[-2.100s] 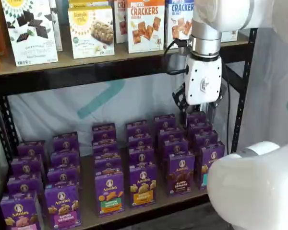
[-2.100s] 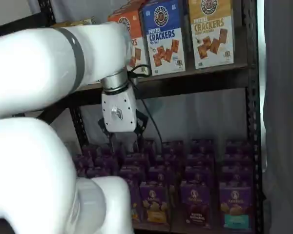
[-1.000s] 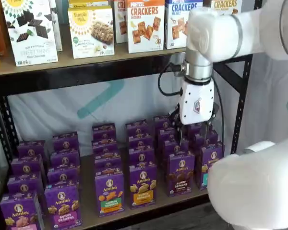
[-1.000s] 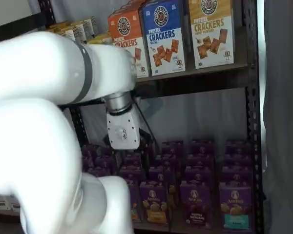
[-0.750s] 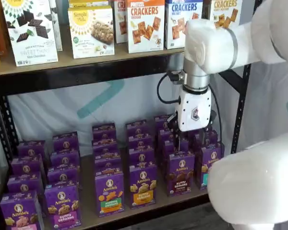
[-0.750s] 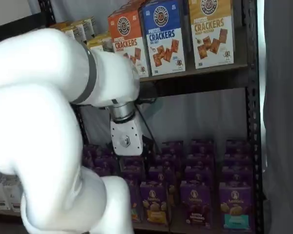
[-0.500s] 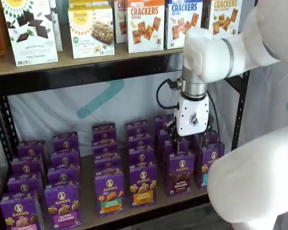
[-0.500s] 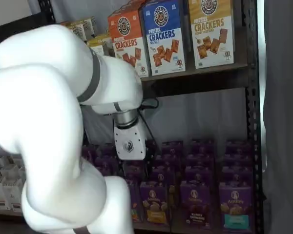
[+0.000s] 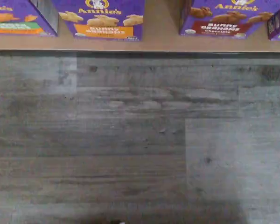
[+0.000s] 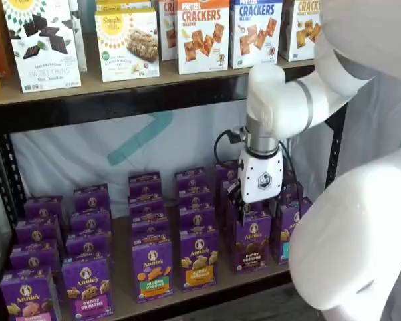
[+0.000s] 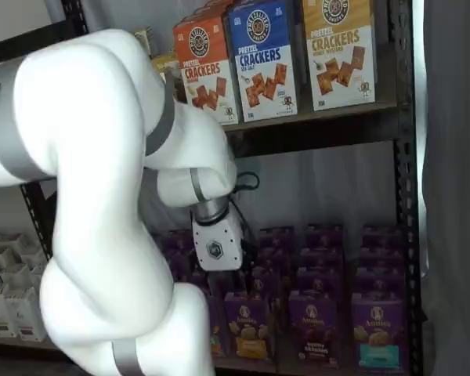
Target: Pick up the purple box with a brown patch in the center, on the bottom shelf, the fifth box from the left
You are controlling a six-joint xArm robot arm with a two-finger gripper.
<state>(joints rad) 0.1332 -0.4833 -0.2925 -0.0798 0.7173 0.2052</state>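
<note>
The purple box (image 10: 252,242) with a brown band stands at the front of its column on the bottom shelf (image 10: 122,294). It also shows in a shelf view (image 11: 314,324) and in the wrist view (image 9: 224,17), where "bunny grahams" reads on its label. My gripper (image 10: 246,211) hangs just above that column, its white body right over the front cartons. It also shows in a shelf view (image 11: 219,276). The black fingers blend into the dark cartons, so no gap can be made out. Nothing is visibly held.
A purple carton with an orange-yellow patch (image 10: 199,258) stands left of the target and one with a teal patch (image 10: 286,231) to its right. A green-patch carton (image 10: 152,270) is further left. Cracker cartons (image 10: 202,35) fill the shelf above. Grey wood floor (image 9: 130,140) lies below.
The gripper has come down from near the upper shelf's underside and shifted left and forward, to just above the front cartons. The boxes have not moved.
</note>
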